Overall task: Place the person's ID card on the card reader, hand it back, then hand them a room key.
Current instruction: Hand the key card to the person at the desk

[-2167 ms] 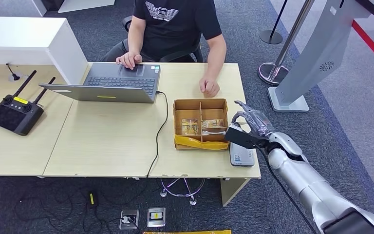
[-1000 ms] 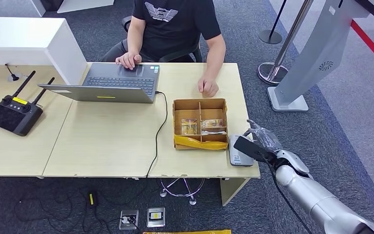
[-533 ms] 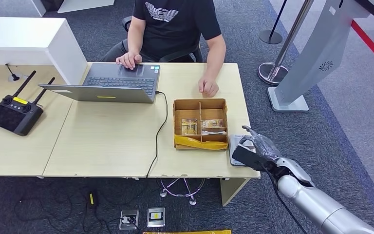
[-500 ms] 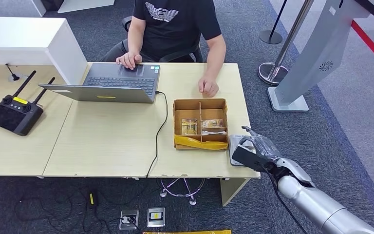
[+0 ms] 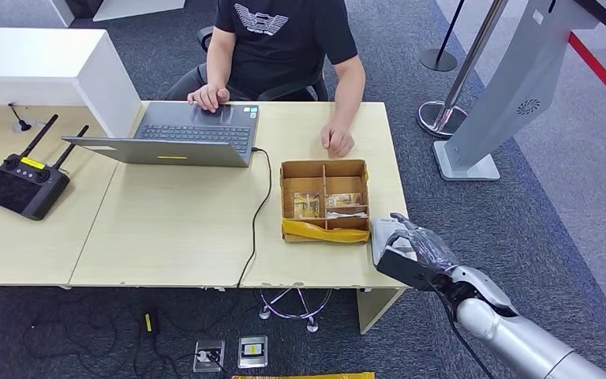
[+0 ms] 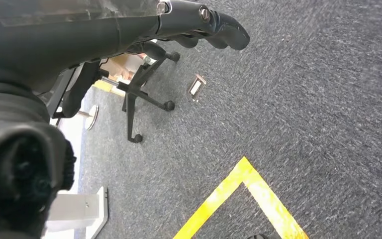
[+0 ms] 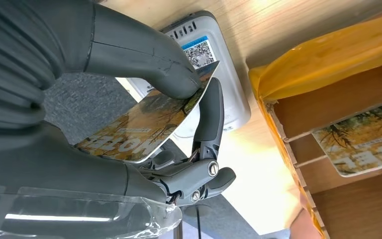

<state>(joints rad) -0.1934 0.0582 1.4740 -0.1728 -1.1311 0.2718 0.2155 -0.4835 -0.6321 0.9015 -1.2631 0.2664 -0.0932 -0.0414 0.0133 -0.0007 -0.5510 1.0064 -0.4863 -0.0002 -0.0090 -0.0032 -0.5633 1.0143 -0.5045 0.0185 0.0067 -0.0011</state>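
Observation:
My right hand (image 5: 415,253) pinches the ID card (image 7: 149,124), printed with autumn leaves, between thumb (image 7: 144,55) and fingers (image 7: 210,114). It holds the card just above the grey card reader (image 5: 379,231) at the table's front right corner; the reader's QR label (image 7: 199,51) shows past the card's edge. Whether the card touches the reader I cannot tell. Beside the reader stands a cardboard divider box (image 5: 325,169) with leaf-printed room key cards (image 5: 308,204) in its compartments. My left hand (image 6: 199,20) hangs over the carpet, holding nothing.
A person sits at the far side, one hand (image 5: 338,141) resting on the table near the box, the other on a laptop (image 5: 185,134). A black remote controller (image 5: 22,183) lies far left. A cable (image 5: 259,213) runs across the table. Stanchion and kiosk bases stand right.
My right hand with the card has drawn back from beside the box toward the table's front edge and come over the card reader. The person's hands have stayed put.

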